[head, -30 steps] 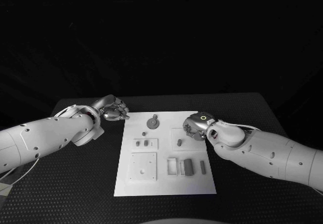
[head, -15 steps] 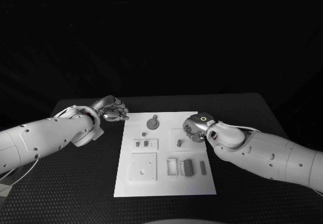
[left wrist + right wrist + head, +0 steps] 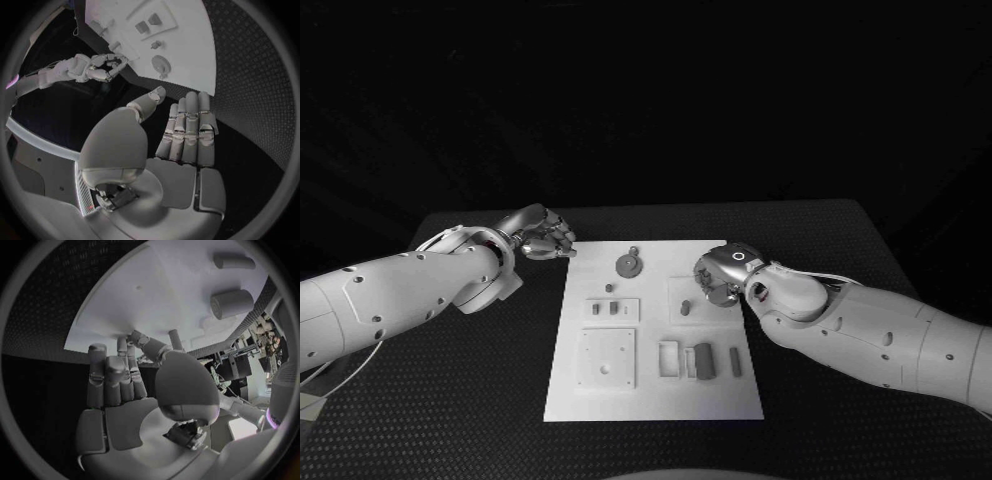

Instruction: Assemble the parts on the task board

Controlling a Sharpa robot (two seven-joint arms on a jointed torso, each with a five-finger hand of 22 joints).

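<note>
Lying white on the black table (image 3: 473, 400), task board (image 3: 653, 395) in the middle, between both arms. Resting on its far part, a round disc-shaped part (image 3: 629, 264); just nearer, a small peg (image 3: 607, 287) and a raised plate with two small parts (image 3: 610, 309). Lying near the board's near right, a row of open trays, a cylinder and a rod. Down at the board's right edge, right hand (image 3: 721, 277), fingers curled in toward the thumb (image 3: 145, 342) at the white surface; whether anything sits pinched between them cannot be told. Staying off the board's far left corner over bare table, left hand (image 3: 542, 233), holding nothing, fingers (image 3: 187, 131) straight and close together, thumb apart.
</note>
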